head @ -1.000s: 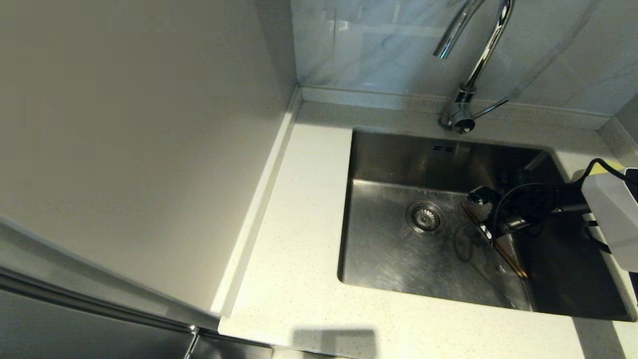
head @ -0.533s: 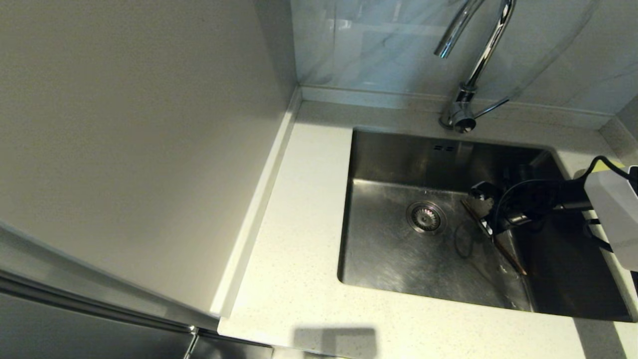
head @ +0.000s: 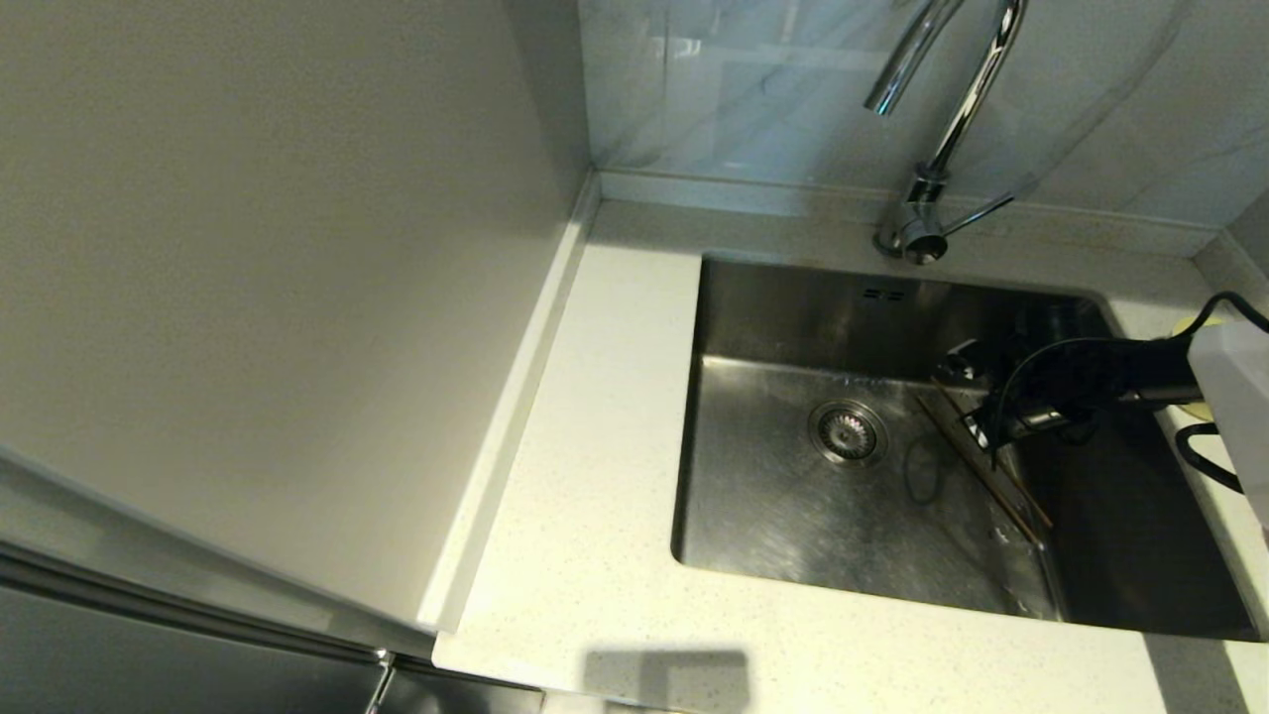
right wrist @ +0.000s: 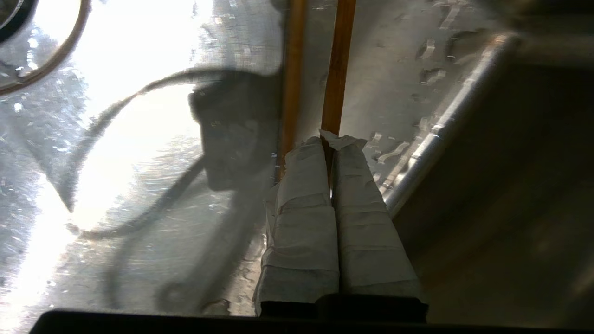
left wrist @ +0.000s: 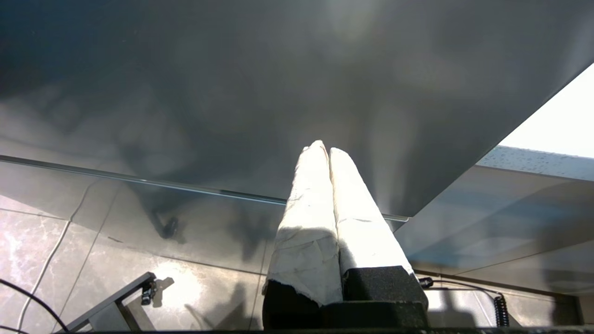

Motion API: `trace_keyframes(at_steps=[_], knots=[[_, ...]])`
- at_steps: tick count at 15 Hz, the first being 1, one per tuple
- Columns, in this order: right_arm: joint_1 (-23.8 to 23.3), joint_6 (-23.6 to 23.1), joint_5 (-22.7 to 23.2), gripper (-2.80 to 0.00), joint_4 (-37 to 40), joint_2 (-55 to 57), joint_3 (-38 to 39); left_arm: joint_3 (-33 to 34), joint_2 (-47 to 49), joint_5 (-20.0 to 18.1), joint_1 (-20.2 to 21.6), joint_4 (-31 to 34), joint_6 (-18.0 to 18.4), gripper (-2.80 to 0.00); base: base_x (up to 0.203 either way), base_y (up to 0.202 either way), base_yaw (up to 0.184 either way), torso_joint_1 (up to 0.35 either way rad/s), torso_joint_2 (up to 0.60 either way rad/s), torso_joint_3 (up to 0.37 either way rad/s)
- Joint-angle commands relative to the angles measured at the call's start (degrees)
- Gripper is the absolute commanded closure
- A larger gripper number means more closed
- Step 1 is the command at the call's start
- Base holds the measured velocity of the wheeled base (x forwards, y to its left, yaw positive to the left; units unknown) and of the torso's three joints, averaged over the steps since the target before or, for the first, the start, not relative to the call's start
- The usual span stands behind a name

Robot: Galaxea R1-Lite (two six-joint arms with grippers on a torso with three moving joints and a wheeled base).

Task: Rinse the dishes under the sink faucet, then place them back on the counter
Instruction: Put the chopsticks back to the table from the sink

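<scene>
In the sink (head: 793,516), the right hand (head: 977,428) had pinched one of the chopsticks (head: 991,476) and lifted one end, ready for rinsing.

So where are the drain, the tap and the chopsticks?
drain (head: 846,432), head view, strainer middle
tap (head: 967,97), head view, upright neck
chopsticks (head: 1003,496), head view, lower shaft on the sink floor

Chopsticks (head: 991,476): thin brown wooden pair, slanted diagonally inside steel sink (head: 783,516), right of centre frame, one pinched near its middle.
</scene>
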Motion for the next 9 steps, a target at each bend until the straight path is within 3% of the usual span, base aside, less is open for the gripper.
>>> trace_keyframes(at_steps=[1,9], knots=[[0.02,-0.18,0.01,0.0,0.06,-1.31,0.34,0.0,-0.18,0.02,0.04,-0.01,-0.02,0.0,0.0,0.0,0.0,0.0,0.0,0.0],[0.02,-0.44,-0.34,0.0,0.03,-2.44,0.36,0.0,-0.18,0.02,0.04,-0.01,-0.02,0.0,0.0,0.0,0.0,0.0,0.0,0.0]])
